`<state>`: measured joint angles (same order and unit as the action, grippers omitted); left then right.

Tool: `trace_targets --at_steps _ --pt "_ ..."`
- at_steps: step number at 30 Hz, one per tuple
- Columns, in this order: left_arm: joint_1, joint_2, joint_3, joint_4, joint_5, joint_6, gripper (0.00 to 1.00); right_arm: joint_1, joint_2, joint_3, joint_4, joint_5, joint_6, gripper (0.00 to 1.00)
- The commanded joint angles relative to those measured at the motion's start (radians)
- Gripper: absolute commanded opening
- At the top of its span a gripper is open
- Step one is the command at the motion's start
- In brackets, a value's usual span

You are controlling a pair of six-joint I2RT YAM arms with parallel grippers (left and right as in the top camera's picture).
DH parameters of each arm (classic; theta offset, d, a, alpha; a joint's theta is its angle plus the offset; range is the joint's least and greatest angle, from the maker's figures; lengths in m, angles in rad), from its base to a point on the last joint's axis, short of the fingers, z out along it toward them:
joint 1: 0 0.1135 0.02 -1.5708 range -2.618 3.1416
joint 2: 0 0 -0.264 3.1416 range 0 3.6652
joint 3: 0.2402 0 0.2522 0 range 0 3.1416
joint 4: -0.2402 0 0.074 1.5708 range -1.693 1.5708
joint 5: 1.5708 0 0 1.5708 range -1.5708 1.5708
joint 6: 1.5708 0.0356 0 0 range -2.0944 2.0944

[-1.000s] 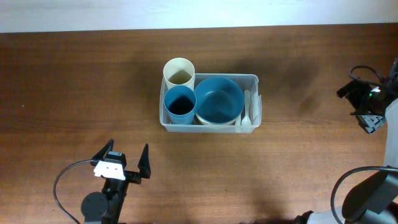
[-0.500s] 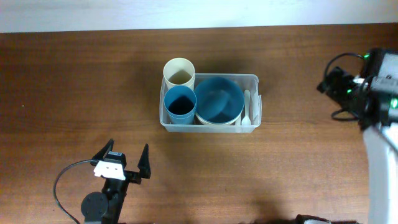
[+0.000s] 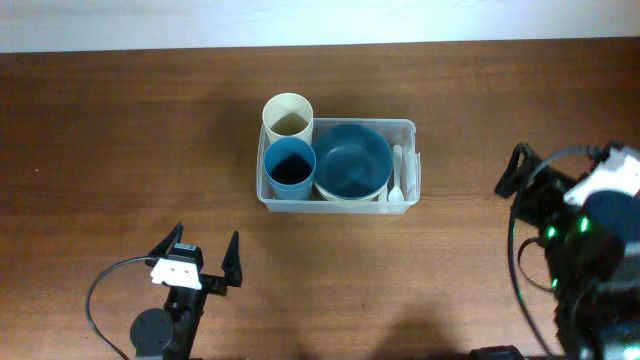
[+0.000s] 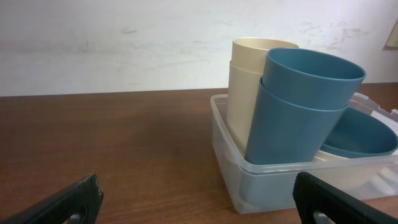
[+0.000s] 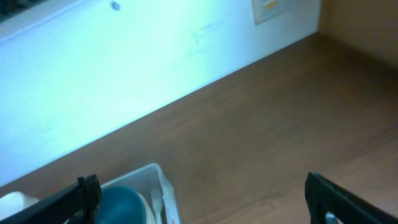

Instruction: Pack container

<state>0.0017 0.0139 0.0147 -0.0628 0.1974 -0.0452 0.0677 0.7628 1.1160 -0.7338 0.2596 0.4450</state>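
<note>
— Where's the container [image 3: 338, 204]?
— Mid-table, towards the far edge, long axis left to right. Overhead shows the white spoon [image 3: 397, 172] at its right end; only the left wrist shows the blue cups [image 4: 298, 112] nested.
— Pincers?
— The left gripper [image 3: 206, 236] and right gripper [image 5: 199, 190] are both wide, empty

Open counter [image 3: 130, 140] is lying around the container [image 3: 410, 126] at 12, 6 and 9 o'clock. Toward 3 o'clock the right hand [image 3: 525, 188] is standing. Inside, cups [image 3: 290, 166] and a bowl [image 3: 352, 158] are filling it.
</note>
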Motion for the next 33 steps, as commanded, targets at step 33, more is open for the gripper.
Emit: trace_targets --at_steps 33 --pt "-0.004 -0.009 -0.006 -0.002 -0.011 0.019 1.00 0.009 -0.760 -0.971 0.595 -0.204 -0.286 0.99"
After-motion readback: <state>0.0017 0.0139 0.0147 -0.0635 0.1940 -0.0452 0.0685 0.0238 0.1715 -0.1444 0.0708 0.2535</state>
